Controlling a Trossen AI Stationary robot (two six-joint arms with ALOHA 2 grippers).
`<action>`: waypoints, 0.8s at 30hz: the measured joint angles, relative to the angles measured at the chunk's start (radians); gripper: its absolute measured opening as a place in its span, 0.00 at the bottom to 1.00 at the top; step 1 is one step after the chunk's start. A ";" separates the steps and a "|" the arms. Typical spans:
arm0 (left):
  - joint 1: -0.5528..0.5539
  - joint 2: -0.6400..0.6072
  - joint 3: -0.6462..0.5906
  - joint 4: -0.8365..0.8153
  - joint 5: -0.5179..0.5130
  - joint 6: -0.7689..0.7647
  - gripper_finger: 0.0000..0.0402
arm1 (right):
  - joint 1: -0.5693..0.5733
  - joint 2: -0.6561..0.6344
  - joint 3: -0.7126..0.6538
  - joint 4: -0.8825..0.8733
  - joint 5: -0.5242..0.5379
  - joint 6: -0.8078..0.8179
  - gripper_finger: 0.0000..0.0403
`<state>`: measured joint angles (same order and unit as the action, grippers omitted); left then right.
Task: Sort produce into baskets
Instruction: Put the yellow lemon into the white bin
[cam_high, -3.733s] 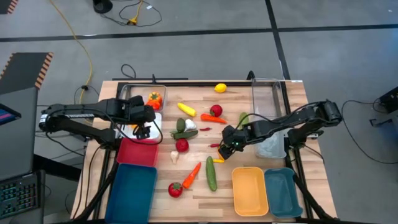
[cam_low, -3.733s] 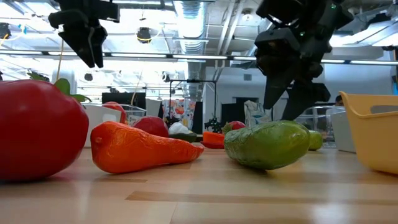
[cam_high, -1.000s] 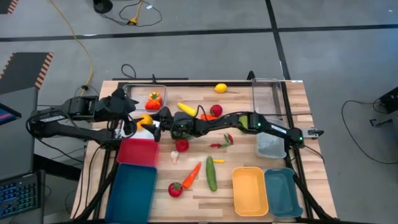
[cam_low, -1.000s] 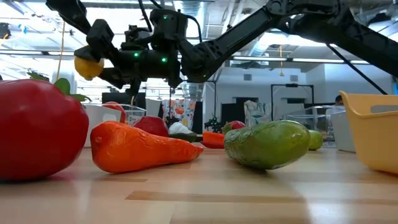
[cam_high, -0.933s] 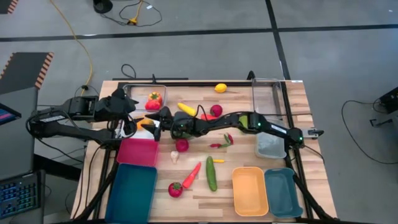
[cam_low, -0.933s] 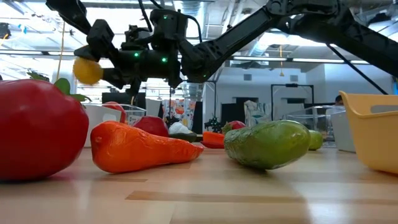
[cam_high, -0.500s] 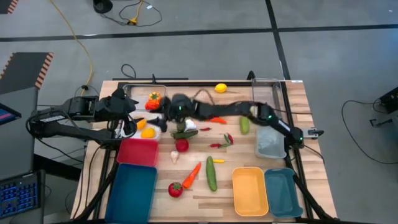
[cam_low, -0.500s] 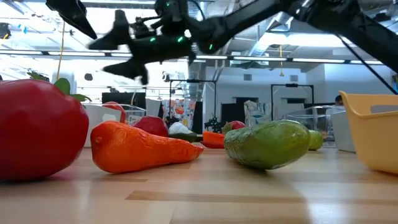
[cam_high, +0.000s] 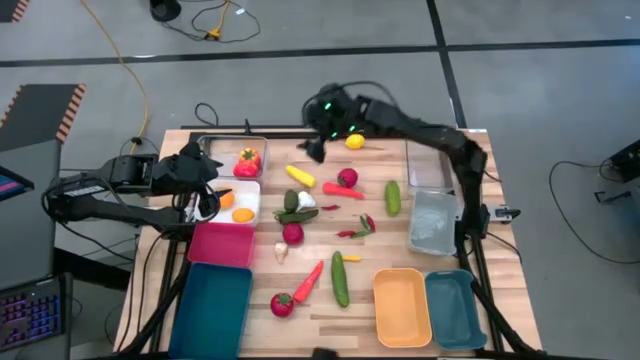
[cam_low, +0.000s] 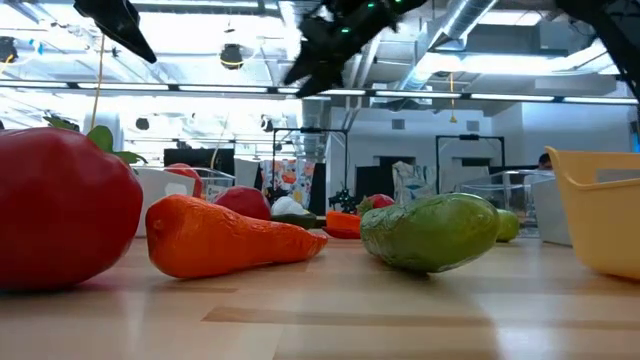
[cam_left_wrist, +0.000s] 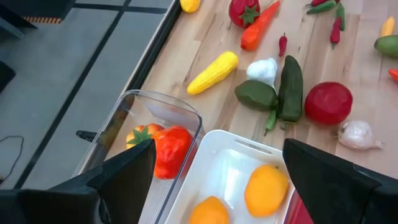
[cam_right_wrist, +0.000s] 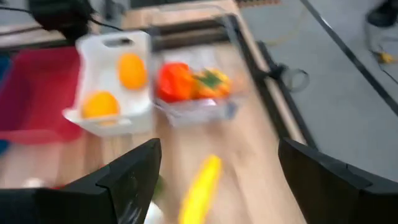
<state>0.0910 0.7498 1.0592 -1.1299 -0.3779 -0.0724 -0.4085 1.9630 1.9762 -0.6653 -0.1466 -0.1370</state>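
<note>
Toy produce lies scattered over the wooden table: a lemon (cam_high: 354, 141), a yellow squash (cam_high: 299, 176), tomatoes (cam_high: 292, 233), carrots (cam_high: 308, 282) and cucumbers (cam_high: 339, 278). Two orange fruits (cam_left_wrist: 267, 190) lie in the white basket (cam_high: 250, 195). A red and orange pepper (cam_high: 247, 160) sits in the clear basket (cam_high: 215, 150). My right gripper (cam_high: 312, 150) hangs open, high above the table's far edge near the lemon, holding nothing. My left gripper (cam_high: 212, 185) waits open above the white basket's left side.
A pink-red basket (cam_high: 222, 244) and a dark teal one (cam_high: 212, 310) stand at the near left. An orange-yellow basket (cam_high: 402, 306) and a teal one (cam_high: 455, 308) stand at the near right, and clear baskets (cam_high: 437, 222) along the right edge. Garlic (cam_high: 306, 200) and chillies (cam_high: 355, 228) lie mid-table.
My right gripper let go of an orange fruit over the white basket, and the fruit now lies inside beside the other one. The gripper then rose, swung toward the table's far edge and right, and tipped up from pointing steeply down.
</note>
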 joint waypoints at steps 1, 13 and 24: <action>0.000 0.000 0.000 0.000 0.000 0.000 0.84 | -0.015 -0.010 0.000 -0.027 0.001 -0.001 0.87; 0.000 0.001 0.000 0.000 0.000 0.000 0.84 | -0.189 0.065 -0.001 -0.282 0.071 -0.128 0.84; 0.000 0.001 0.000 0.000 0.000 0.001 0.84 | -0.329 0.230 -0.001 -0.361 0.070 -0.134 0.81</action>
<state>0.0908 0.7506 1.0592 -1.1301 -0.3781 -0.0719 -0.7370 2.1933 1.9752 -1.0265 -0.0764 -0.2711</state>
